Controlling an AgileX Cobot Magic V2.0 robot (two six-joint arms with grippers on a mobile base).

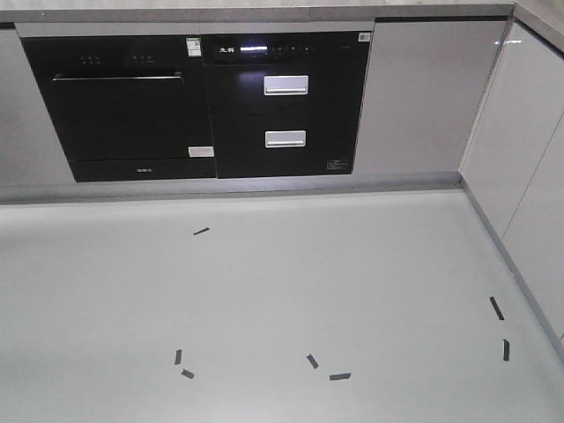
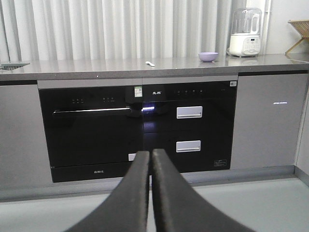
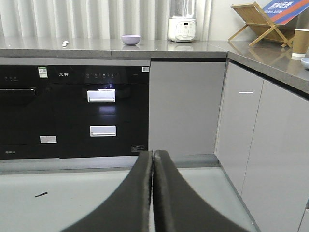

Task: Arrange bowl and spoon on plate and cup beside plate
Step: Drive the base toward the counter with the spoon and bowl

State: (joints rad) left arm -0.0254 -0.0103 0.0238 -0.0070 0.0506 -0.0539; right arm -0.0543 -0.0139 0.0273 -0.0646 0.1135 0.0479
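Here, a grey L-shaped worktop (image 3: pixel 183 48) runs above a black oven (image 2: pixel 91 125), well away from both arms. The left tool (image 2: pixel 150 153) and right tool (image 3: pixel 153 153) are closed and empty. The plate (image 3: pixel 305 63) and cup (image 3: pixel 301 43) sit on the right run, probably nearer the right arm. The bowl (image 3: pixel 131 39) is by a white blender (image 3: pixel 181 24) on the back run, with the spoon (image 3: pixel 65 43) further left.

Bowl (image 2: pixel 208 56) and spoon (image 2: pixel 150 63) on counter (image 2: pixel 87 67)

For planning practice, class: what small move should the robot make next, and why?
Probably roll the base toward the grey counter: the small lavender plastic bowl and pale mint-green plastic spoon lie there, far beyond the shut left tool and right tool.
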